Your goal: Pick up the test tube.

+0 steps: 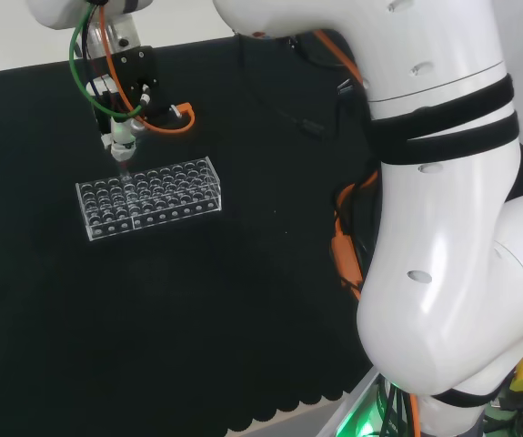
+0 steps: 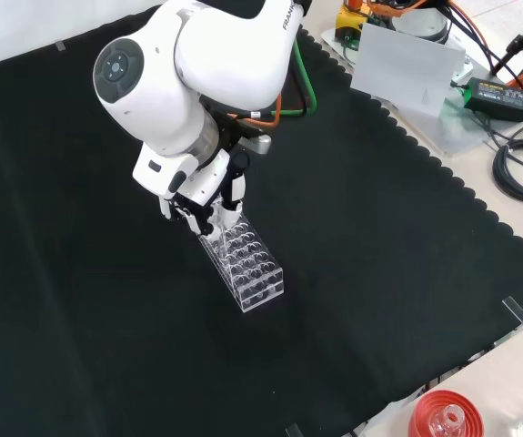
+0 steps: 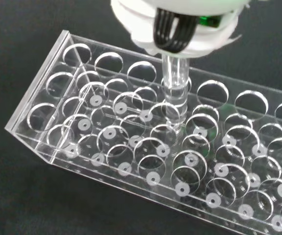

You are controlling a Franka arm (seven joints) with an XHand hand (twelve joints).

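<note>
Wrist view shows the clear rack [image 3: 145, 147] lying on the black cloth [image 3: 13, 205], and right of its near end the test tube [image 3: 175, 98] stands upright in a hole. The hand [image 3: 175, 29] is closed round the tube's top, likely so it can lift straight out.

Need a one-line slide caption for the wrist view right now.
Black and white hand pinching a clear glass test tube standing in a clear plastic rack on black cloth.
</note>
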